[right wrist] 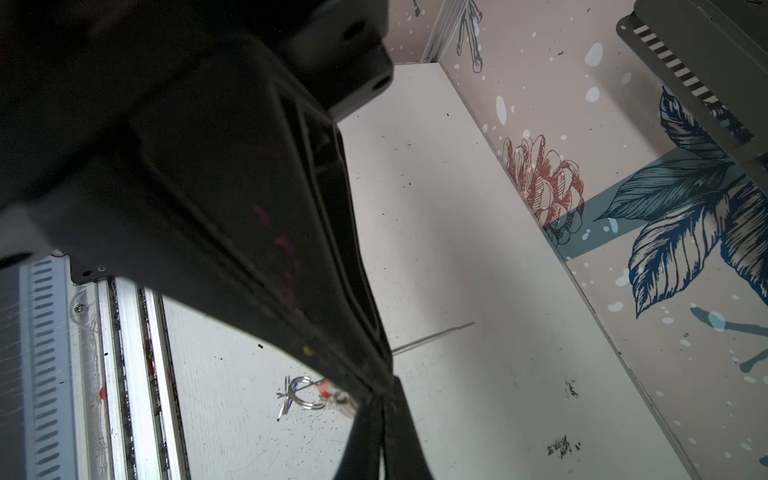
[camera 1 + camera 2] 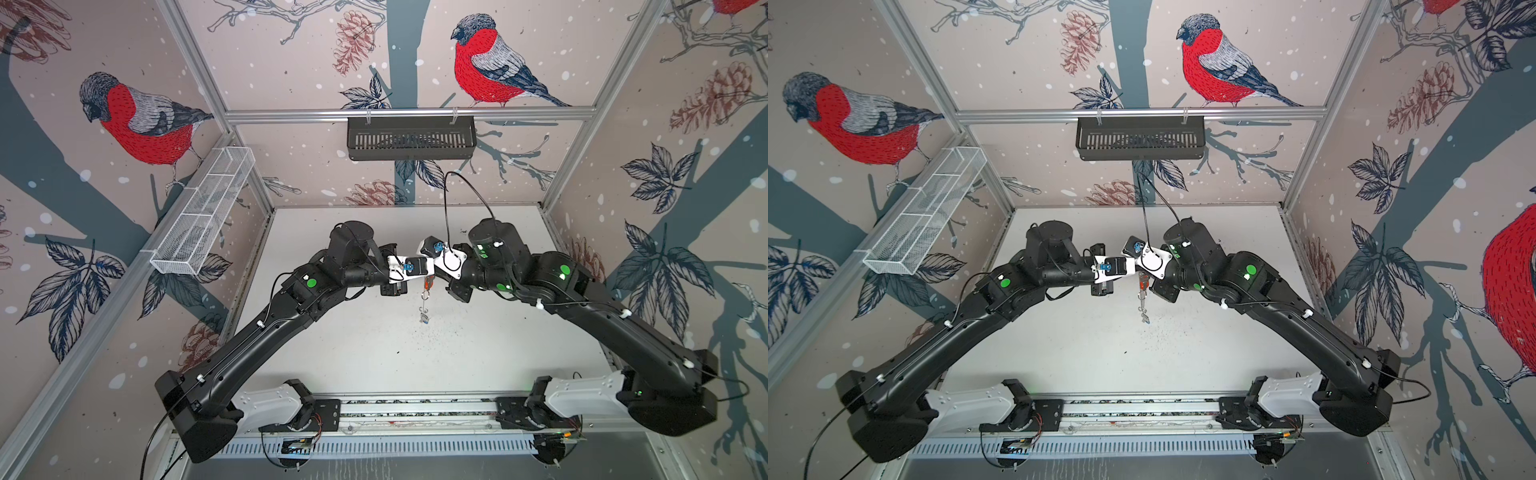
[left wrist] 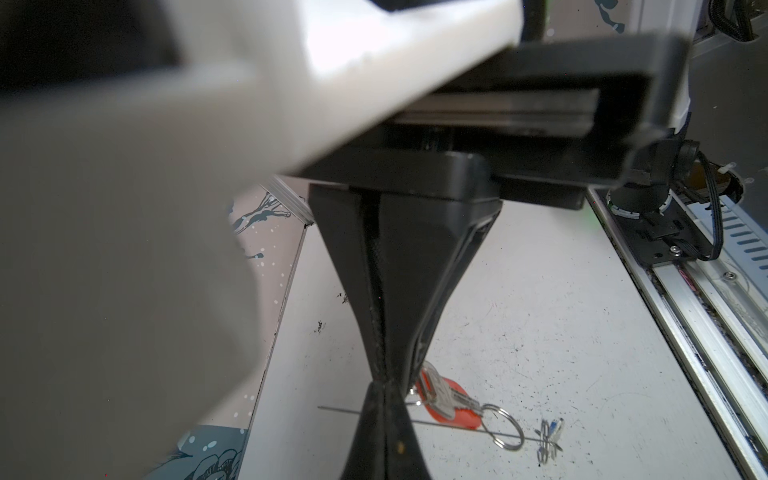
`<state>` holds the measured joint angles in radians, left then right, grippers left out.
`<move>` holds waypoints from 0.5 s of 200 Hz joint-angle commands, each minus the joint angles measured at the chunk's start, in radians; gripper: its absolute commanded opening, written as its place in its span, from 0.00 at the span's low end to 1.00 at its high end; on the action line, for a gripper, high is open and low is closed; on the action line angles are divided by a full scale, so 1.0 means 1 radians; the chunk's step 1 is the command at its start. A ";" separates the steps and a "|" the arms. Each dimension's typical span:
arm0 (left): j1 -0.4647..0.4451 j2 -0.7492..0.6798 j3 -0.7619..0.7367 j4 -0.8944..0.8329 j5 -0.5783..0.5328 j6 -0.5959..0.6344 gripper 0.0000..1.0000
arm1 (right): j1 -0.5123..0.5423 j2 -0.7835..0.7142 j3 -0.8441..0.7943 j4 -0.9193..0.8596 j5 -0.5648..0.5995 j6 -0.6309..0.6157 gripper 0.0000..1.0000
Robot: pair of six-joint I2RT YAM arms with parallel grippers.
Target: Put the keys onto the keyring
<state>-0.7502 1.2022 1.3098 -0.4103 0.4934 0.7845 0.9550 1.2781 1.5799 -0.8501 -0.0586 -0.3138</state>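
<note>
Above the bench [image 2: 374, 353] middle we see left gripper [image 3: 384, 380] and right gripper [image 1: 384, 384] pressed shut tip to tip at the keyring [image 1: 436, 337] edge, red-tagged key [image 3: 453, 409] and blue-tagged key [image 3: 550, 432] hanging along it; hold unclear.

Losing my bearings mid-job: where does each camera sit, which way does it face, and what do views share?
Top views: overhead at the front, looking down toward the back wall; left arm and right arm meet centrally.
Left wrist: on the left arm, facing rightward across the table along the shut left gripper.
Right wrist: on the right arm, facing leftward along the shut right gripper.
Shared: every view shows the red tag.
</note>
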 commanded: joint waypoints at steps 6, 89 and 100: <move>0.003 -0.010 -0.033 0.023 -0.093 -0.080 0.00 | 0.017 -0.015 -0.015 0.119 -0.072 -0.063 0.00; 0.005 -0.055 -0.195 0.349 -0.154 -0.322 0.00 | 0.016 -0.141 -0.255 0.427 0.049 0.049 0.28; 0.005 -0.060 -0.214 0.399 -0.167 -0.363 0.00 | 0.019 -0.147 -0.276 0.452 0.061 0.063 0.29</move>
<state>-0.7494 1.1484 1.1294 -0.1596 0.4339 0.5938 0.9623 1.1500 1.3453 -0.5659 0.0441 -0.2512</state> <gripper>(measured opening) 0.048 0.290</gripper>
